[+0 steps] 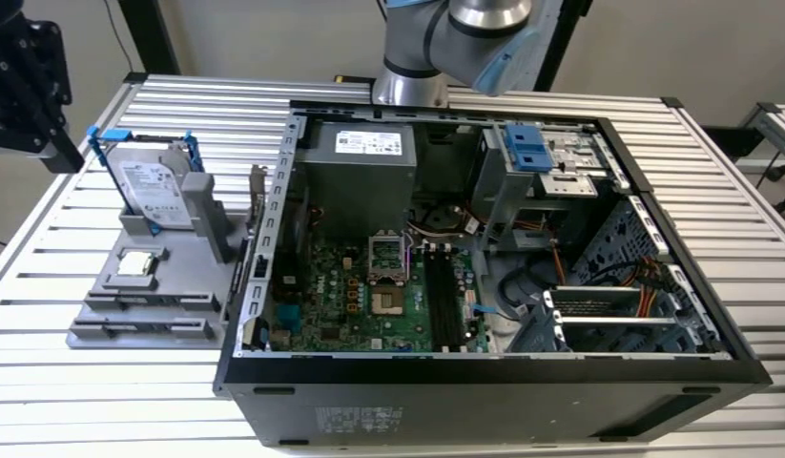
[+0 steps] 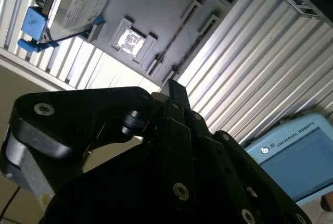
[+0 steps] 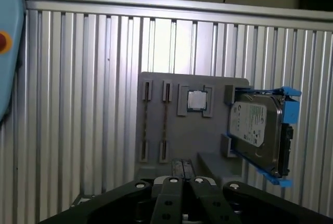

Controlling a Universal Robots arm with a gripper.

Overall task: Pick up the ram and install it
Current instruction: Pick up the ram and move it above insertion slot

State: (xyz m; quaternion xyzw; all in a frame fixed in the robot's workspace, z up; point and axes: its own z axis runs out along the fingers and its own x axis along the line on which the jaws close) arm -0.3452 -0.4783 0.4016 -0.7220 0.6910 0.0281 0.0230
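The ram appears as two thin dark sticks (image 3: 147,125) standing on edge in the slots of a grey holder (image 3: 208,135), at the end away from the hard drive. One stick's dotted edge (image 2: 177,34) also shows in the second wrist view. My gripper (image 3: 182,168) hangs high above the table, over the holder's near side and well apart from the sticks. Its black fingers (image 2: 174,91) are pressed together with nothing between them. In the exterior view the holder (image 1: 151,315) lies on the exterior view's left of the open computer case (image 1: 494,377), whose long black memory slots (image 1: 445,296) run beside the processor socket.
A silver hard drive in a blue frame (image 1: 151,186) stands upright at the holder's back. A small square silver chip (image 1: 137,262) sits in the holder's middle. A blue pendant (image 2: 296,156) is at the edge of the slatted metal table (image 1: 99,401). The arm's base (image 1: 411,86) stands behind the case.
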